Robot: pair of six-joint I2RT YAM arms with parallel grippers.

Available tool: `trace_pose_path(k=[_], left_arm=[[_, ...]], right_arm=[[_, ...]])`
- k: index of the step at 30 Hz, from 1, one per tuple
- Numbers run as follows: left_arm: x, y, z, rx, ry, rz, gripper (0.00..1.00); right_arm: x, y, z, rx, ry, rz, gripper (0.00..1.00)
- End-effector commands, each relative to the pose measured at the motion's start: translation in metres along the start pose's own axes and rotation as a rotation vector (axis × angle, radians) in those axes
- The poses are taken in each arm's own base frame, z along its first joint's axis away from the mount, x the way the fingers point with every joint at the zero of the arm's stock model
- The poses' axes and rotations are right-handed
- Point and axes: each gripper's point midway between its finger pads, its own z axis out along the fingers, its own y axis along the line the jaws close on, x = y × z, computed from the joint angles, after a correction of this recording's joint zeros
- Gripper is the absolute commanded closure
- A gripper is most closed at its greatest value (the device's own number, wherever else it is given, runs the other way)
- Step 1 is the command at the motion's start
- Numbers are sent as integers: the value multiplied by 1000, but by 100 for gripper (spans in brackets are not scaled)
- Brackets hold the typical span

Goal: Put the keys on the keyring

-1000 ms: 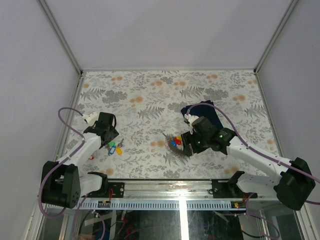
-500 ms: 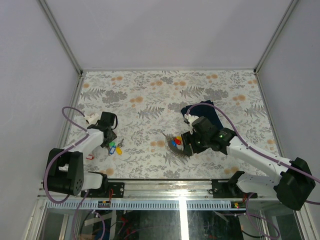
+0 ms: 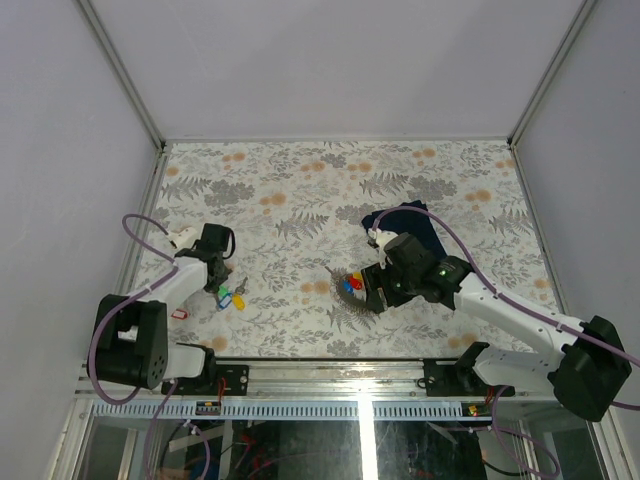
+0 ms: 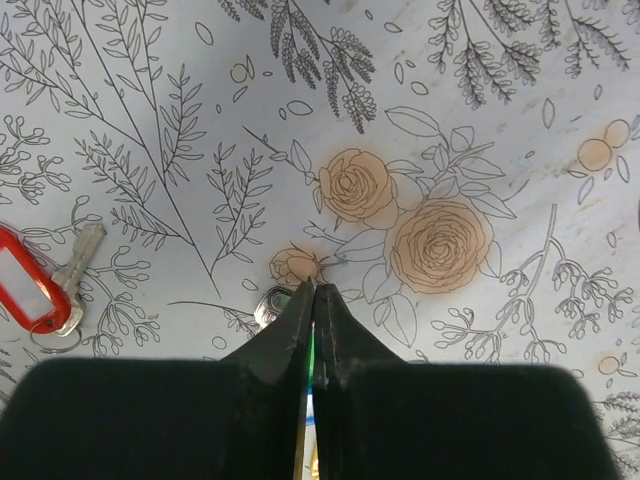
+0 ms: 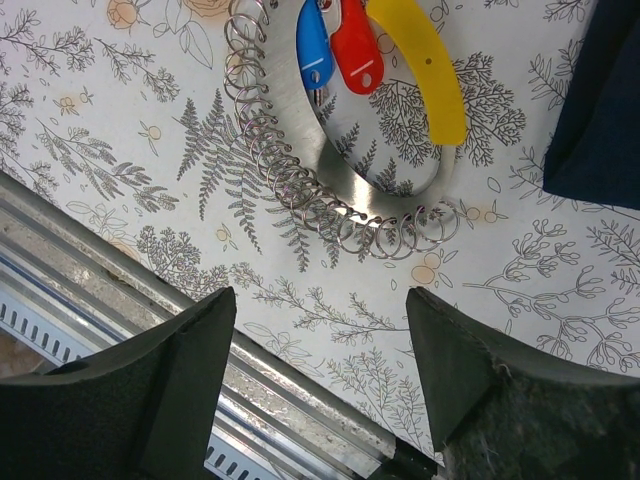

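Note:
Loose keys with green, blue and yellow tags lie at the left of the floral table. My left gripper is down on them. In the left wrist view this gripper is shut, a sliver of green tag shows between its fingers, and a silver key head peeks out beside the tip. The keyring, a wide metal ring rimmed with wire loops, lies mid-table carrying blue and red tags. My right gripper hovers open just near of it, holding nothing.
Another key with a red tag lies apart at the far left. A dark navy cloth lies behind the right arm. The metal rail of the table's near edge runs under the right gripper.
The left gripper has closed from wide open to shut over the keys, and its arm lowered slightly. The right arm and keyring have hardly moved.

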Motion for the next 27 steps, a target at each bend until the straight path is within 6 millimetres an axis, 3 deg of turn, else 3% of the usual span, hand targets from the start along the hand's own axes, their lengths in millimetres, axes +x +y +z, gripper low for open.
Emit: trace_pose_path(k=[1,5,9,12,14,20,27], left_arm=[[-7,-16,-10,65,-34,16,100],[20,-68,-46,239,-31,97,100],[63,-132,-94,414,-20,211,100],[100,-164,-119,476,-6,318,100],[117,-179,-133,492,-20,375,94],[123,-189,-140,488,-56,399,66],[81,-173,-137,452,-122,344,55]], right_arm=[[-16,10,-15,-40,-64,-21,23],[-19,8,-18,-29,-86,-24,23],[-20,7,-19,-24,-98,-20,23],[-19,6,-19,-23,-99,-18,22],[-18,5,-19,-21,-98,-17,22],[-14,1,-22,-4,-96,-18,22],[-15,0,-25,6,-111,-10,22]])
